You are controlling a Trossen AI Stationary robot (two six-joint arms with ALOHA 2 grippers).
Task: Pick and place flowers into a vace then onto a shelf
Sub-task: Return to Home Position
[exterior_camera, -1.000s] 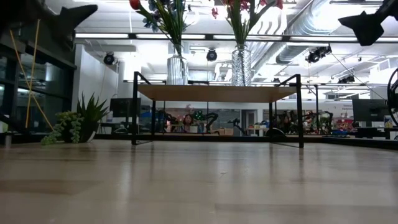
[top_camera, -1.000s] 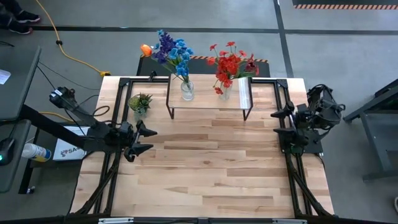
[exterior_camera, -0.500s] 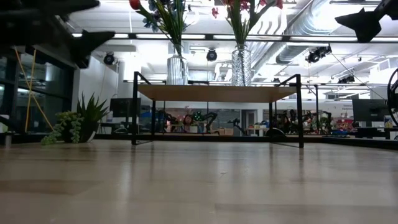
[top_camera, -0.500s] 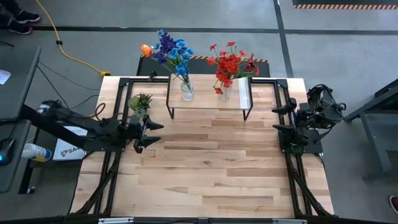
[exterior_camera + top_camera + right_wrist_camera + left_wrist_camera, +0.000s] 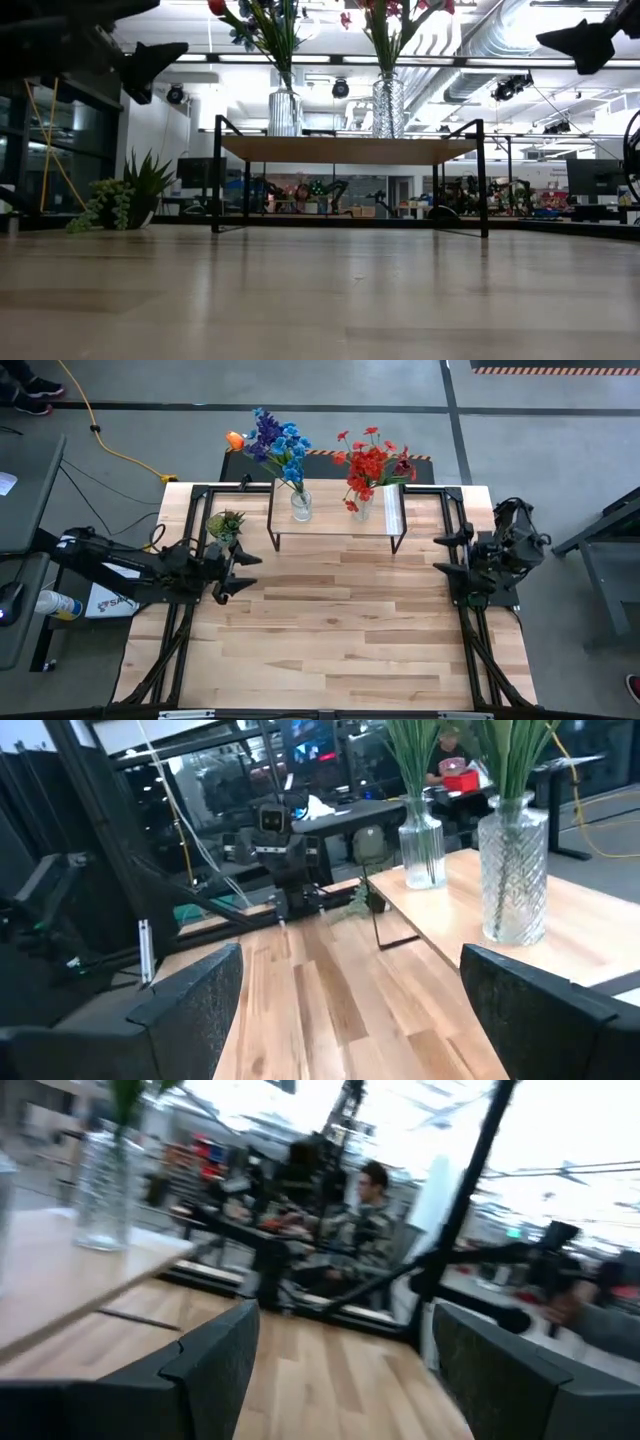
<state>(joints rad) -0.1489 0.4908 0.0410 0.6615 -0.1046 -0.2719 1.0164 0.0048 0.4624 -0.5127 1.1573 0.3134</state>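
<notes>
Blue, purple and orange flowers (image 5: 274, 442) upright in the left vase (image 5: 300, 506), red flowers (image 5: 371, 460) upright in the right vase (image 5: 361, 509). Both of clear glass, both on the shelf (image 5: 332, 512), well apart from each other, one toward its left end, the other right of its middle. Shelf itself at the far middle of the counter (image 5: 340, 630), on thin dark legs. Small green potted plant (image 5: 226, 524) on the counter just beside the shelf's left legs. Left claw (image 5: 244, 573): hangs above the counter's left side, near the potted plant and apart from the shelf, points toward the middle of the counter, gapes wide and grips nothing. In the left wrist view, two dark fingers (image 5: 215, 1362) far apart with only bare planks between, a vase on the shelf off to one side, a person (image 5: 372, 1205) in the room beyond. Right claw (image 5: 441, 555): hangs above the counter's right edge, near the shelf's right legs yet apart from them, points inward, likewise spread wide and empty. From counter height, both claws high up at the upper corners, above the level of the shelf top; green stems inside the ribbed glass, blooms mostly cut off at the upper edge.
</notes>
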